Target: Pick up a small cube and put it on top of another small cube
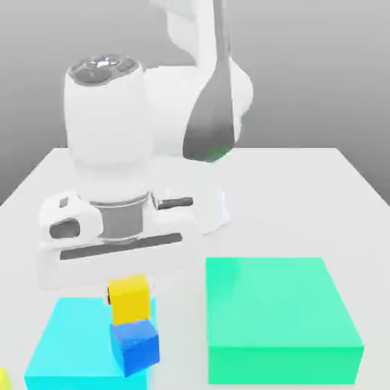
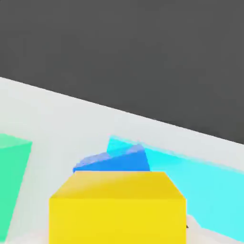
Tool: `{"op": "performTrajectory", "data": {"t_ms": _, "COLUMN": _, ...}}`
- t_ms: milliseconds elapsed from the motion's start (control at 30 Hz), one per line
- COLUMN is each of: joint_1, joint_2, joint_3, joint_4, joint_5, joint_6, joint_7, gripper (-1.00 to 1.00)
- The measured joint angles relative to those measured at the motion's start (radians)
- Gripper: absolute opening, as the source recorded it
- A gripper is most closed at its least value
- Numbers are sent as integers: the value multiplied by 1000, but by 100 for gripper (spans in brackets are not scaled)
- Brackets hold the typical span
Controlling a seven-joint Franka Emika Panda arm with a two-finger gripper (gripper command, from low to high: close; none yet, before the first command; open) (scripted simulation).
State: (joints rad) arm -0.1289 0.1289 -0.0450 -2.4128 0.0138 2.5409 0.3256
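The yellow cube [image 1: 129, 298] sits on top of the blue cube [image 1: 135, 346], so the stack looks made. But it could still fall. The blue cube looks tipped and turned, with one part on the flat cyan block [image 1: 65, 346] and one part hanging past its edge. The yellow cube is not square on it either. A small bump could make both cubes slide off. The gripper [image 1: 129, 276] is low, right above the yellow cube, and I cannot tell if the fingers are apart or together. If they are touching the cube when the hand goes up, they could drag it off. If the hand moves sideways before it lifts, it could knock the stack over. Going straight up looks like the safe way. On the exterior view's right, near the stack, stands a big green block [image 1: 280, 320] on the white bench [image 1: 305, 190]. It is apart from the cubes and not in the way. Something small and yellow [image 1: 4, 378] peeks in at the bottom corner on the exterior view's left.
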Motion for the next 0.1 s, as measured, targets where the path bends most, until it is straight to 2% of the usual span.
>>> {"op": "performTrajectory", "data": {"t_ms": 100, "joint_1": 0, "joint_2": 0, "joint_3": 0, "joint_4": 0, "joint_5": 0, "joint_6": 0, "joint_7": 0, "gripper": 100}}
